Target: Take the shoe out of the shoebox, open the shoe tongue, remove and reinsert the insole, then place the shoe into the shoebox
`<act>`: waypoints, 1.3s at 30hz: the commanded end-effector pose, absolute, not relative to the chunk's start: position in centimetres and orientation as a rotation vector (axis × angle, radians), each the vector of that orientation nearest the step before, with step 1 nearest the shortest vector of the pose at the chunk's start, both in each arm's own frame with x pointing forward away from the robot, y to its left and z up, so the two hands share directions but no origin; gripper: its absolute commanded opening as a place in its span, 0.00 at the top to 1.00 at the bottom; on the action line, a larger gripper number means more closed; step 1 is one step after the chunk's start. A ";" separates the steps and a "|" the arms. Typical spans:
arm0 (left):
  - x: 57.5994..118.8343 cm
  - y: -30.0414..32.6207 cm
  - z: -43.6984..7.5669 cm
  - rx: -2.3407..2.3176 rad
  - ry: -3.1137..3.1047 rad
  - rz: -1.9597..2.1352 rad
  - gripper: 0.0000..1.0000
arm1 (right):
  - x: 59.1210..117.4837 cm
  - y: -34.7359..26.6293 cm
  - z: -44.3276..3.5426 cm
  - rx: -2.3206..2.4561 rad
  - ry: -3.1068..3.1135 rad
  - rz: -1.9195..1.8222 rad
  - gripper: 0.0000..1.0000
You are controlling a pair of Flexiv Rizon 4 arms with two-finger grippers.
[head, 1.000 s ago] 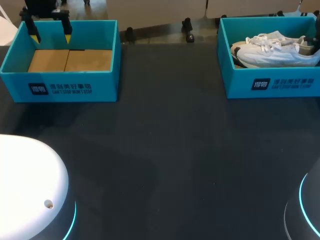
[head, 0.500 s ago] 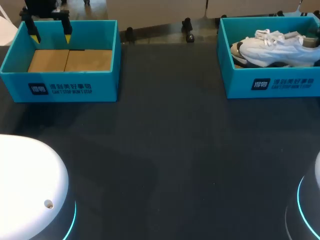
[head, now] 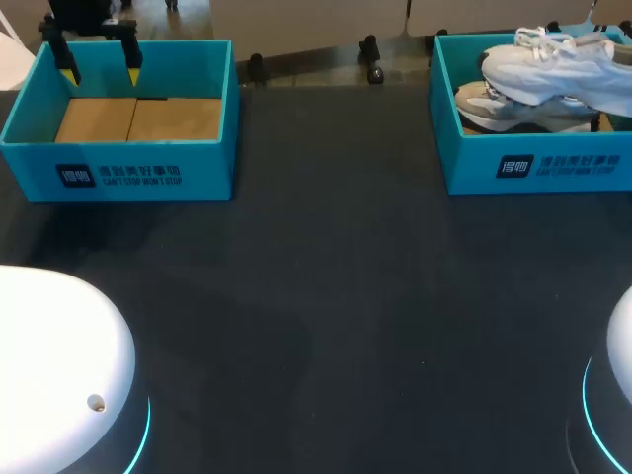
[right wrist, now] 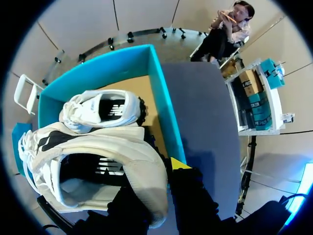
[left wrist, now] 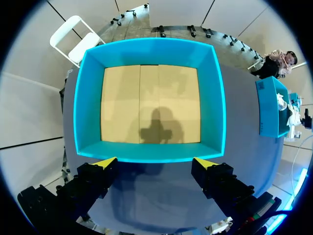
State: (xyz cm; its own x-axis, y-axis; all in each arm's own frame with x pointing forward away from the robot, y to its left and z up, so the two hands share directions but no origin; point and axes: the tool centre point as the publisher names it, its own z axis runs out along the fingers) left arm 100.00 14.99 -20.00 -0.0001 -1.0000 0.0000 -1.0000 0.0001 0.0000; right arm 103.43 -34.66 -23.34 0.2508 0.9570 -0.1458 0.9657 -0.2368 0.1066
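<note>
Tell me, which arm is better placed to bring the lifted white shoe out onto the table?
Right: the right gripper is shut on the shoe at its heel, holding it raised over the right shoebox. The left gripper hangs open over the left shoebox, far across the table.

Even light from overhead. The left gripper (left wrist: pixel 155 161) throws a blurry shadow (left wrist: pixel 155 129) onto the cardboard floor (left wrist: pixel 122 98) of the shoebox (left wrist: pixel 215 98) ahead of it; the white shoe (head: pixel 565 65) shines brightest, the dark table (head: pixel 326 296) hardly glares.

Dark grey table top (head: pixel 326 296), faint soft shadows
</note>
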 end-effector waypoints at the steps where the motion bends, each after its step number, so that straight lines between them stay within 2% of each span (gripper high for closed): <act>1: 100.0 15.0 -20.0 2.221 -2.222 0.000 0.00 | 101.9 -33.1 -20.1 2.318 1.825 -0.085 1.00; 21: 100.0 15.0 -20.0 2.221 -2.222 0.000 0.00 | 94.2 -26.6 -13.4 2.314 1.806 -0.150 1.00; 39: 100.0 15.0 -20.0 2.221 -2.222 0.000 0.00 | 87.4 -20.4 -13.6 2.366 1.764 -0.172 1.00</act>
State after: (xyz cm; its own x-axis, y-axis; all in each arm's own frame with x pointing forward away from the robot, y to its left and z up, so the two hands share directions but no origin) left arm 100.00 14.99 -20.00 -0.0002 -1.0000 0.0000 -1.0000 0.0002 0.0001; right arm 88.59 -20.84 -13.72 0.2847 0.9360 -0.2072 0.9584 -0.2830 0.0382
